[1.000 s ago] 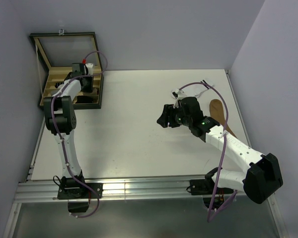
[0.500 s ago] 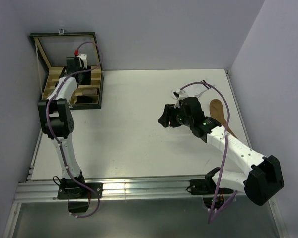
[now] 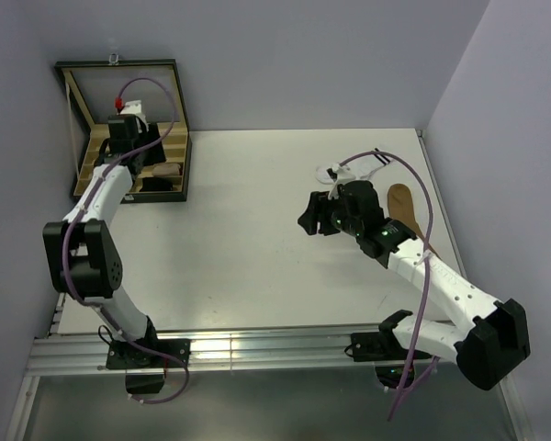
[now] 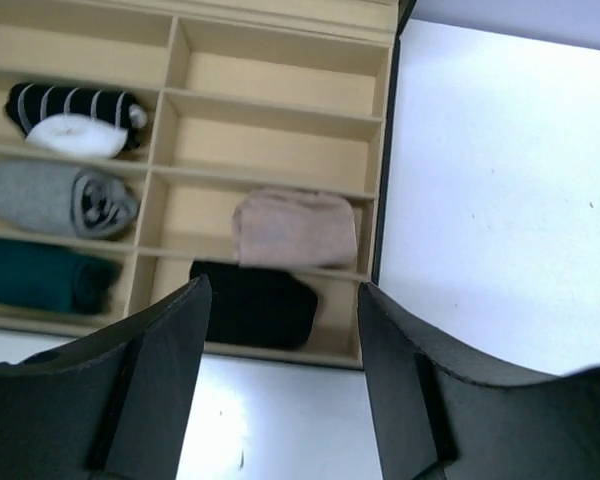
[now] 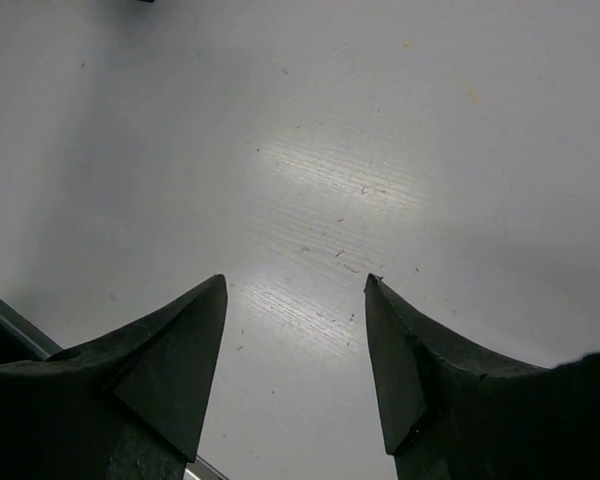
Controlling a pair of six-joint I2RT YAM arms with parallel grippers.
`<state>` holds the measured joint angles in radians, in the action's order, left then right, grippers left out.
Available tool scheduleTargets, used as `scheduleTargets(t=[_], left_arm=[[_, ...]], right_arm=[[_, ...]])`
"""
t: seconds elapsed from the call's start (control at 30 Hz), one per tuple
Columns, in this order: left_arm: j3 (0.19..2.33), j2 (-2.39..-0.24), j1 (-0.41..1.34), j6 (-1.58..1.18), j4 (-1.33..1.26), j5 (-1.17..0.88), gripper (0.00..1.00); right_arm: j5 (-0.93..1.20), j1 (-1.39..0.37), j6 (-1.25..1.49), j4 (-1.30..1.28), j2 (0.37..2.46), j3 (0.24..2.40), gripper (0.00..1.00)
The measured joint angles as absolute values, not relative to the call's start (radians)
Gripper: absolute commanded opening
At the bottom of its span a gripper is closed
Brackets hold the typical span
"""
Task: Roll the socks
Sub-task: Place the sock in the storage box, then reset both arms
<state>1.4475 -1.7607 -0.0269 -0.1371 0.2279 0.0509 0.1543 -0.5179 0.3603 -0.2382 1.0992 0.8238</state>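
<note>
Several rolled socks lie in the compartments of a wooden box [image 4: 382,150]: a beige roll [image 4: 295,228], a black roll [image 4: 252,305], a grey roll [image 4: 55,198], a dark teal roll [image 4: 45,278] and a black white-striped sock with a white one [image 4: 75,120]. My left gripper [image 4: 280,295] hovers open above the box's near right corner, holding nothing. It also shows over the box [image 3: 179,188] from above, as the left gripper [image 3: 129,147]. A brown sock [image 3: 404,204] lies flat at the table's right. My right gripper [image 5: 295,282] hangs open over bare table, left of that sock, as the right gripper [image 3: 309,220].
The box's lid [image 3: 119,87] stands open against the back wall. Walls close in on the left, back and right. The white table [image 3: 248,230] ends at an aluminium rail [image 3: 257,349] near the arm bases.
My left gripper has opened and pulled up and back-left out of the box, its elbow swinging left; the beige roll now shows in its compartment. The right arm barely moved.
</note>
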Motion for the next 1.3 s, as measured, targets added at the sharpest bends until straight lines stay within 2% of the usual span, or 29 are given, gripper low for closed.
scheduleTargets(t=[0.17, 0.33, 0.53, 0.63, 0.67, 0.73, 0.9, 1.07, 1.3], left_arm=[[1.368, -1.583, -0.024, -0.159, 0.257, 0.108, 0.69], [1.340, -1.304, -0.025, -0.174, 0.269, 0.183, 0.72], [1.339, -1.023, -0.024, -0.178, 0.319, 0.239, 0.79], [1.339, -0.932, -0.016, -0.177, 0.364, 0.271, 0.87], [1.340, -0.900, -0.001, -0.176, 0.383, 0.288, 0.95], [1.340, -0.852, 0.030, -0.170, 0.415, 0.305, 0.99], [1.342, -0.732, 0.075, -0.176, 0.468, 0.340, 0.99], [1.317, -0.576, 0.096, -0.194, 0.476, 0.402, 0.99], [1.288, -0.466, 0.121, -0.242, 0.477, 0.537, 0.99]], right_arm=[[0.087, -0.516, 0.347, -0.286, 1.047, 0.844, 0.66], [-0.053, -0.513, 0.344, -0.379, 0.973, 0.936, 0.67], [-0.249, -0.510, 0.344, -0.495, 0.864, 1.070, 0.73], [-0.335, -0.510, 0.342, -0.537, 0.791, 1.102, 0.80], [-0.364, -0.510, 0.342, -0.549, 0.757, 1.102, 0.84], [-0.417, -0.509, 0.338, -0.574, 0.685, 1.102, 0.89], [-0.520, -0.509, 0.319, -0.594, 0.488, 1.086, 0.99], [-0.607, -0.509, 0.301, -0.595, 0.300, 1.044, 1.00], [-0.670, -0.508, 0.298, -0.610, 0.168, 0.972, 1.00]])
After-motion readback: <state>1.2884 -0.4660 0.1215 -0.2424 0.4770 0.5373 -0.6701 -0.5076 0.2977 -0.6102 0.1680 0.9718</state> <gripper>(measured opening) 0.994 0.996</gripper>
